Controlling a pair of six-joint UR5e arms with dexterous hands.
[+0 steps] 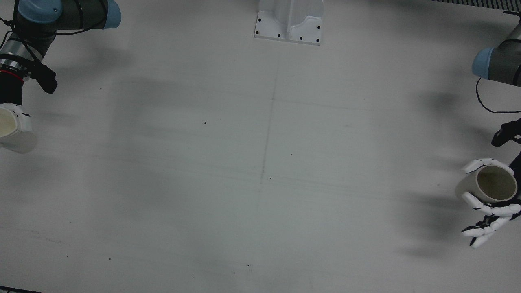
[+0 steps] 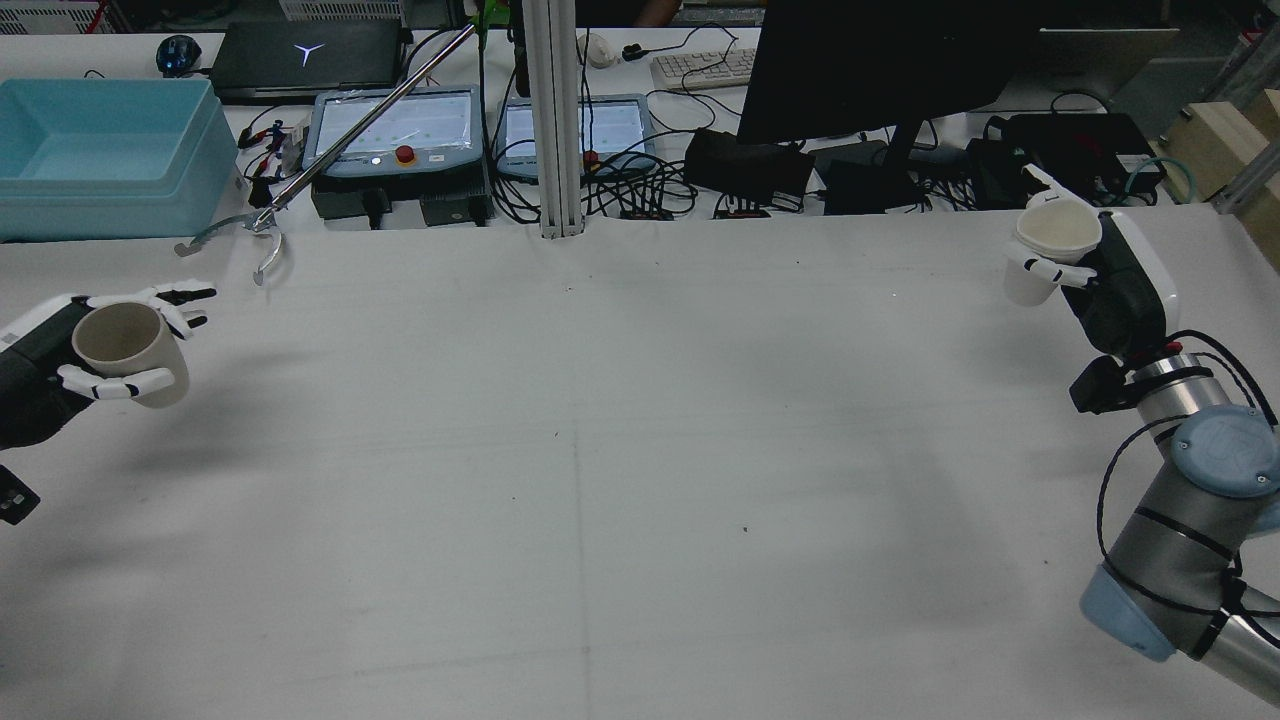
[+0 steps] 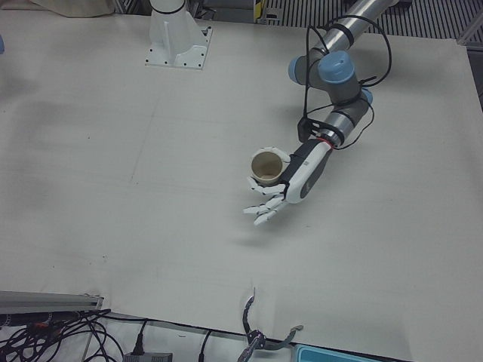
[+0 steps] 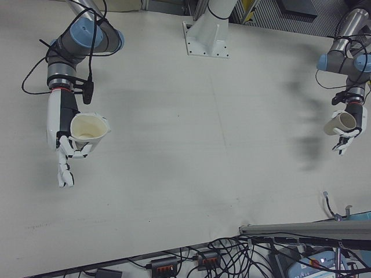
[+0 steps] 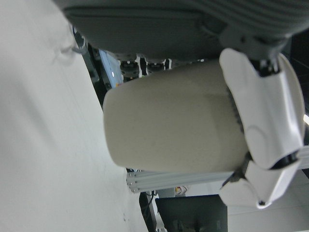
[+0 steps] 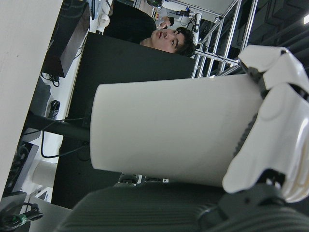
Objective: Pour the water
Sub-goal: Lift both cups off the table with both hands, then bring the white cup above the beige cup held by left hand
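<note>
my left robot hand [image 2: 60,365] gripped a smooth beige cup [image 2: 130,352] above the bench's [image 2: 600,450] left half. my right robot hand [image 2: 1105,275] clasped a paler, cylindrical cup [image 2: 1050,245], upright, far right.

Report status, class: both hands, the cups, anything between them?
Left hand shut on beige cup, held off the table. Right hand shut on white cup, also raised. Cups far apart on opposite sides of the table. Table between them bare.
</note>
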